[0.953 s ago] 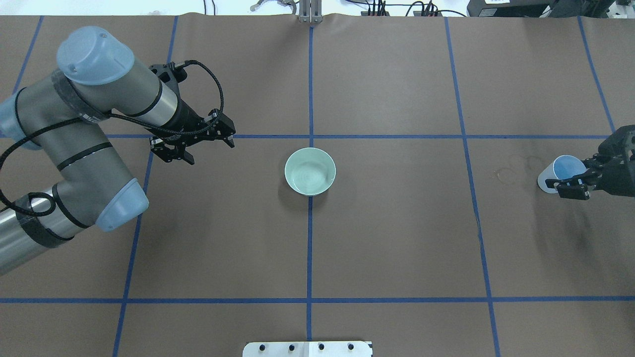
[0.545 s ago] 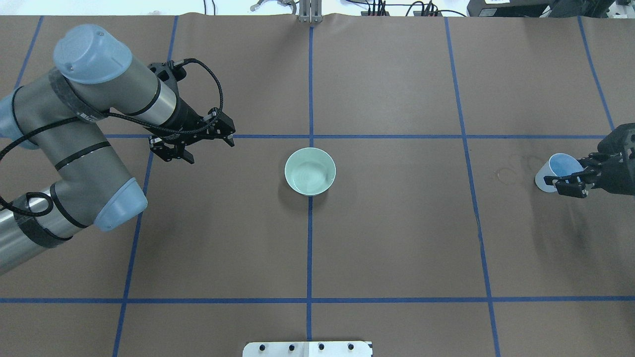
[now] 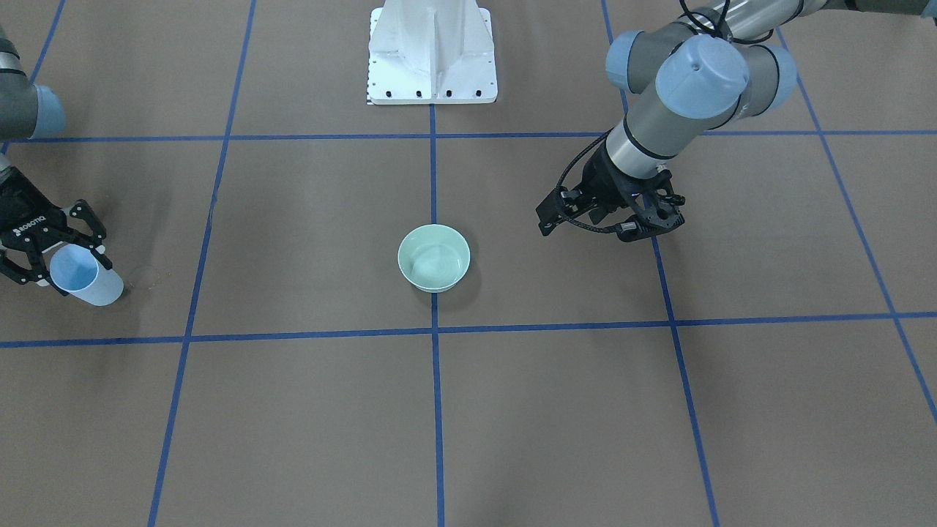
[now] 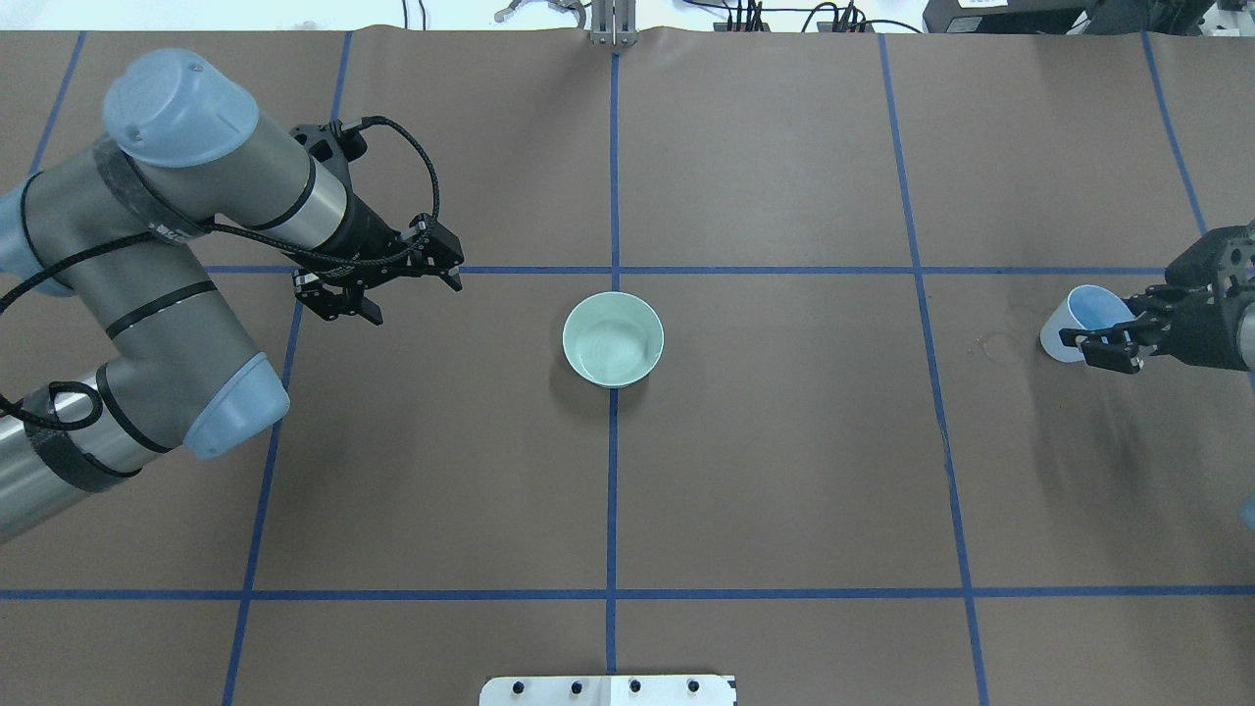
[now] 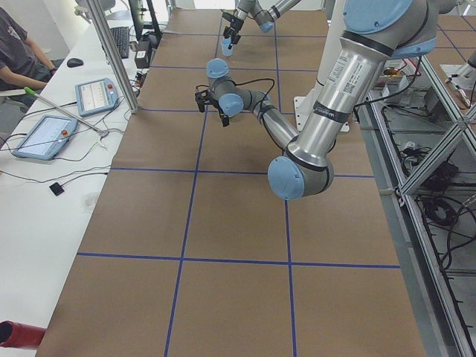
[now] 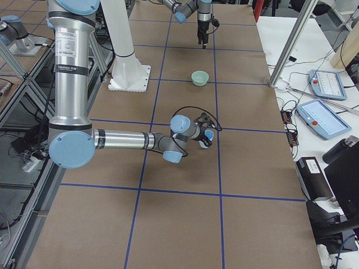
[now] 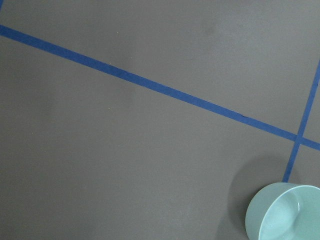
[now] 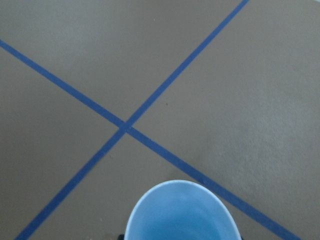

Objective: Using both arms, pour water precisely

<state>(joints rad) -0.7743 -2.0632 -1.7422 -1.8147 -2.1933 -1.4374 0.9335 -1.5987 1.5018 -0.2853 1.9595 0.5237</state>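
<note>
Brown table [image 4: 784,490], bowl [image 4: 613,339] central. Right tool [image 4: 1103,331] pinches the cup [image 4: 1064,328] far to the bowl's right; I cannot make out water in it. Left tool [image 4: 417,296] is spread, empty. Likely the carry step: next, bring the cup over the bowl and tip it slowly.

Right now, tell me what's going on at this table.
The right gripper is shut on a light blue cup off on the robot's right side, far from the pale green bowl at the centre. The left gripper hangs open and empty to the bowl's left. Nothing is being poured yet.
</note>
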